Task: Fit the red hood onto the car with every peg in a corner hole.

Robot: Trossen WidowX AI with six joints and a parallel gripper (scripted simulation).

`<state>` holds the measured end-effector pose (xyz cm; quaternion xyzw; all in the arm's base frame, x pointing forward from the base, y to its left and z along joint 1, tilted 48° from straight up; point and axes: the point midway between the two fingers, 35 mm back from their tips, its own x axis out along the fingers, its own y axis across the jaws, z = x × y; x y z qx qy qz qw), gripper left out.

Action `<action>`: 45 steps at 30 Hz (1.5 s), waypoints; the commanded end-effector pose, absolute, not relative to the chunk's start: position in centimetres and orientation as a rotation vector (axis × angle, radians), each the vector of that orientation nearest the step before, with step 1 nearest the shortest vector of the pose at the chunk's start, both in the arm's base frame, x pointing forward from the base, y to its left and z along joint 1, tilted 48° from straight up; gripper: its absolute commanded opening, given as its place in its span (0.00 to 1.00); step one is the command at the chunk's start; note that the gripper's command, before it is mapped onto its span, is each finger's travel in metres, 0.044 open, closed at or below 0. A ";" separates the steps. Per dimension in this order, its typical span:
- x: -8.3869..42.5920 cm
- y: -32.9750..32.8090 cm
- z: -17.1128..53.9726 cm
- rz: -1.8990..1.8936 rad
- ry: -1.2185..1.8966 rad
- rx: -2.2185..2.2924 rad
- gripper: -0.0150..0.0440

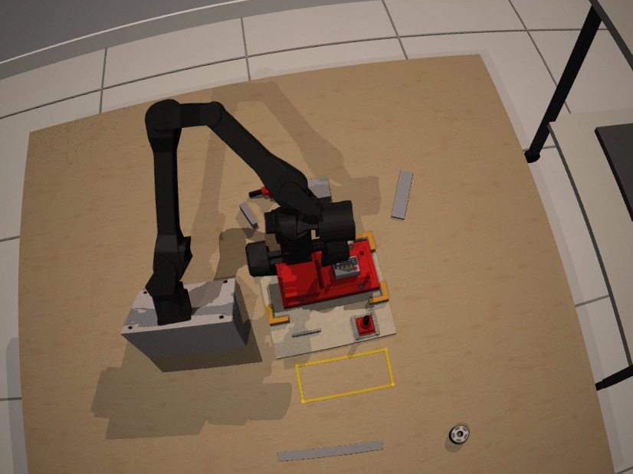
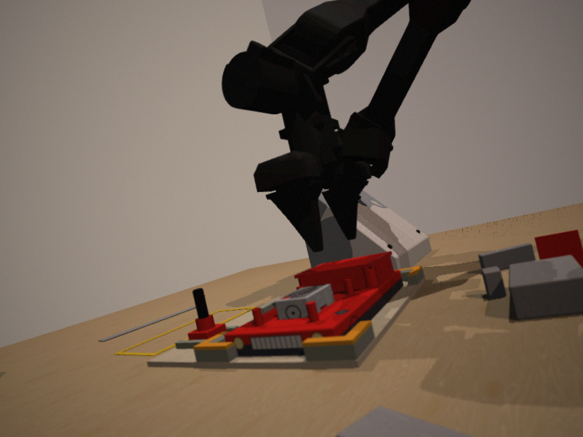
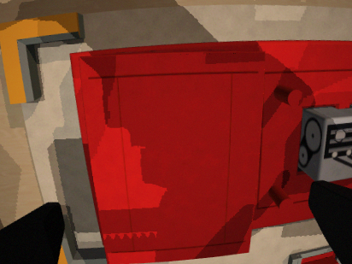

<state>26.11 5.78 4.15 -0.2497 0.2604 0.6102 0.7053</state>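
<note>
The gripper [image 2: 323, 232] hangs above the rear of the car [image 2: 311, 310], fingers spread wide, holding nothing. The car sits in the jig [image 2: 335, 342] with the engine [image 2: 301, 303] exposed and pegs [image 2: 312, 311] uncovered. The hood [image 2: 559, 244] lies on the table [image 2: 462, 358], well apart from the car, beside grey blocks [image 2: 545, 286].

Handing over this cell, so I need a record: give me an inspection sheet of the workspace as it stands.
Surface: wooden table, shadowed near the jig.
Job's things: chassis in jig, engine block seated, pegs uncovered; red piece behind grey blocks, probably the hood.
Clutter: grey strips, round metal part, yellow outline, lever.
Grippers: gripper open, empty, above the chassis.
Cables: nothing seen.
Surroundings: tiled floor, black-legged side table.
</note>
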 end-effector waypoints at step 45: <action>26.2 7.8 2.5 1.359 0.579 -0.540 1.00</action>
